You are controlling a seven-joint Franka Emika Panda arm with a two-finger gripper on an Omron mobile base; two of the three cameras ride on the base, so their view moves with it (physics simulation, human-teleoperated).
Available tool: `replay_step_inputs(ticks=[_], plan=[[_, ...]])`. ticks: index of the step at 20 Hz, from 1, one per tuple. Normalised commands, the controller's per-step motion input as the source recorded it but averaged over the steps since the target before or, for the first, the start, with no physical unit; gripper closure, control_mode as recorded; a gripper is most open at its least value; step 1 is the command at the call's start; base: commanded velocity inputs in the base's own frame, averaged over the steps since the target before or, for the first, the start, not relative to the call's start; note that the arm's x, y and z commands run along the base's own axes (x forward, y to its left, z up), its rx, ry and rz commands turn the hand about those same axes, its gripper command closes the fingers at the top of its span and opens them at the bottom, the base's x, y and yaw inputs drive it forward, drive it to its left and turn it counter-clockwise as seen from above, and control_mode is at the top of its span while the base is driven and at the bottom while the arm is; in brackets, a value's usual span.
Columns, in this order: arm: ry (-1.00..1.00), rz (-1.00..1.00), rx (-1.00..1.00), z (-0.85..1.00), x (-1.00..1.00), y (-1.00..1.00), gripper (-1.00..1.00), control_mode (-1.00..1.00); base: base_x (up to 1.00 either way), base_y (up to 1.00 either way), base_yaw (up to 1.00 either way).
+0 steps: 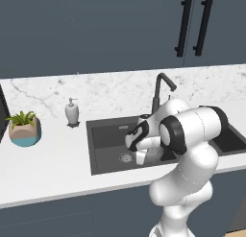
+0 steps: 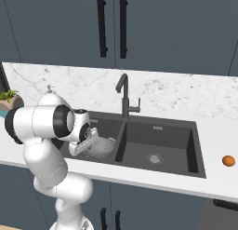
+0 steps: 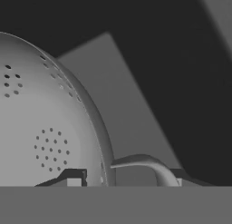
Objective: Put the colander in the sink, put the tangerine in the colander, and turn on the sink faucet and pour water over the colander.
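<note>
Fingers (image 3: 122,178) open around colander (image 3: 50,123) rim, inside sink (image 2: 179,131) left basin — tangerine (image 2: 228,161) on counter (image 2: 218,182), no writing legible

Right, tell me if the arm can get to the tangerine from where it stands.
Probably yes. The tangerine sits alone on open counter right of the sink, but the gripper is at the colander, far across.

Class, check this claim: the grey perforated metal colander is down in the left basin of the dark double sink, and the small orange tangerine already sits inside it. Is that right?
Not quite. The grey perforated metal colander is in the left basin of the dark double sink, but the small orange tangerine is not inside it. The right base view shows it lying on the white counter to the right of the sink.
</note>
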Motion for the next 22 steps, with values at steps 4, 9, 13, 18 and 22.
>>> replay_step_inputs(ticks=[4, 9, 13, 18, 22], plan=[[-0.04, -0.35, 0.0, -0.11, 0.01, 0.0, 1.0, -1.0, 0.0, 0.0, 0.0], [-0.04, -0.24, -0.02, -0.08, 0.14, 0.08, 1.0, -1.0, 0.0, 0.0, 0.0], [-0.02, -0.19, -0.03, -0.09, 0.19, 0.0, 1.0, -1.0, 0.0, 0.0, 0.0], [-0.02, -0.12, -0.07, -0.15, 0.09, 0.0, 1.0, -1.0, 0.0, 0.0, 0.0], [-0.06, -0.08, -0.02, -0.12, 0.21, 0.0, 1.0, -1.0, 0.0, 0.0, 0.0]])
